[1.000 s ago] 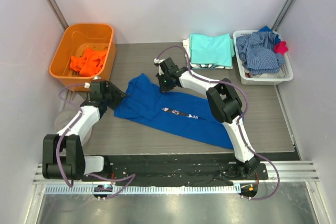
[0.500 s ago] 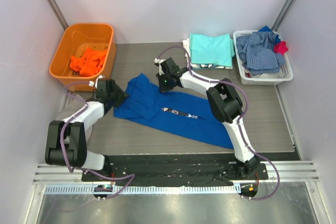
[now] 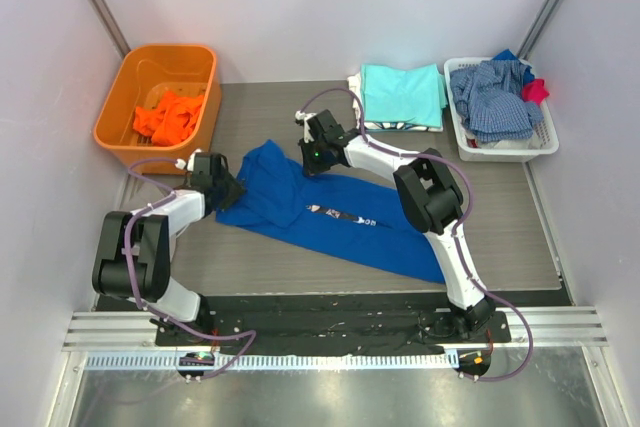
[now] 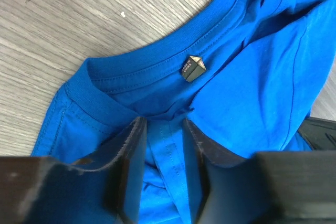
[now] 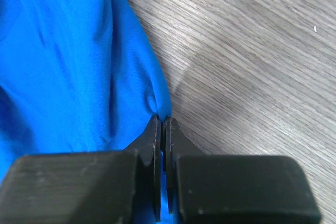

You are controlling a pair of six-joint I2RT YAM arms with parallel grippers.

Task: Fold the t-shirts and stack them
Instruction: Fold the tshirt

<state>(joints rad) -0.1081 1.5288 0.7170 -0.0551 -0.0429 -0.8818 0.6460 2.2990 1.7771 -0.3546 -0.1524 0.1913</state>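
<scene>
I think I am only getting hold of the royal blue t-shirt (image 3: pixel 330 212) so I can fold it. It lies rumpled in the middle of the tabletop (image 3: pixel 500 217). My left gripper (image 4: pixel 163 124) has its jaws a little apart around a bump of cloth under the collar (image 4: pixel 157 66). Further back, my right gripper (image 5: pixel 161 119) pinches the shirt's edge tight. Next I should squeeze with the left one, then pull the shirt flat. A folded aqua t-shirt (image 3: pixel 403 94) lies at the far edge.

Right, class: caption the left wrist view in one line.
Left claw, part-open, straddles a fold of the blue t-shirt near its collar label.
</scene>
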